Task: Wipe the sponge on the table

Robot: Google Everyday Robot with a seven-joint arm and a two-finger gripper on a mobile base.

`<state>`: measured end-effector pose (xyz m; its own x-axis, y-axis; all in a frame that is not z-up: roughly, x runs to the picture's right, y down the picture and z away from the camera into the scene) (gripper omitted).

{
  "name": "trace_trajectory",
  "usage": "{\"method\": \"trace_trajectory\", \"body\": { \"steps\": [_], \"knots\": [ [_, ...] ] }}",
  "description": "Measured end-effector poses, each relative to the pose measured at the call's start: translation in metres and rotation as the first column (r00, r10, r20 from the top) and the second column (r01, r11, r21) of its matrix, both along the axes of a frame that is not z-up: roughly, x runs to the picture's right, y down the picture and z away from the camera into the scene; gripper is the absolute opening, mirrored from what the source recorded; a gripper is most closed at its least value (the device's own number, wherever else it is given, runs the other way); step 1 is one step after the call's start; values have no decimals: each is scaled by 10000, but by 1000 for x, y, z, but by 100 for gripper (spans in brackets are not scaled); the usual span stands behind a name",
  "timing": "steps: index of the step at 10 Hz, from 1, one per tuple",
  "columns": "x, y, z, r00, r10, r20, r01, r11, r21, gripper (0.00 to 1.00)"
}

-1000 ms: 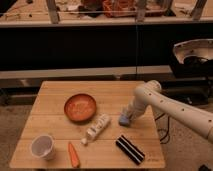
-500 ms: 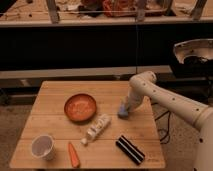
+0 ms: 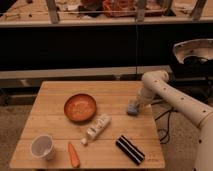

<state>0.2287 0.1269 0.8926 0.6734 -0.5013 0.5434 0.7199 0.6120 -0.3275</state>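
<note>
The table [image 3: 50, 107] of light wooden planks stands before a dark counter. On it, from the left, are a white cup [image 3: 42, 147], carrot [image 3: 73, 155], orange bowl [image 3: 80, 107], bottle [image 3: 96, 128] and striped block [image 3: 130, 149]. The small, light-blue sponge [image 3: 131, 109] lies near the right edge, under the gripper [image 3: 135, 103]. The gripper holds it.

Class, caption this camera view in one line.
Robot gripper holds small light-blue sponge near light wooden plank table edge.

The sponge [image 3: 132, 108], a small light-blue soft block, lay flat on the counter [image 3: 52, 97] close to its right edge, midway between far and near sides, with the claw [image 3: 136, 103] right upon it. The counter was square, of pale parallel planks.
</note>
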Motion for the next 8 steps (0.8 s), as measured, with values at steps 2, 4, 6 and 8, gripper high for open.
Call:
{"method": "trace_trajectory", "body": {
  "steps": [2,4,6,8],
  "knots": [
    [21,17,-7,9989,309,-357,-312,9995,-84,3],
    [25,39,-21,9978,362,-554,-372,9992,-168,3],
    [17,63,-35,9978,170,-647,-194,9991,-364,3],
    [-8,72,-41,9985,-109,-536,88,9992,-389,3]
  ]
}}
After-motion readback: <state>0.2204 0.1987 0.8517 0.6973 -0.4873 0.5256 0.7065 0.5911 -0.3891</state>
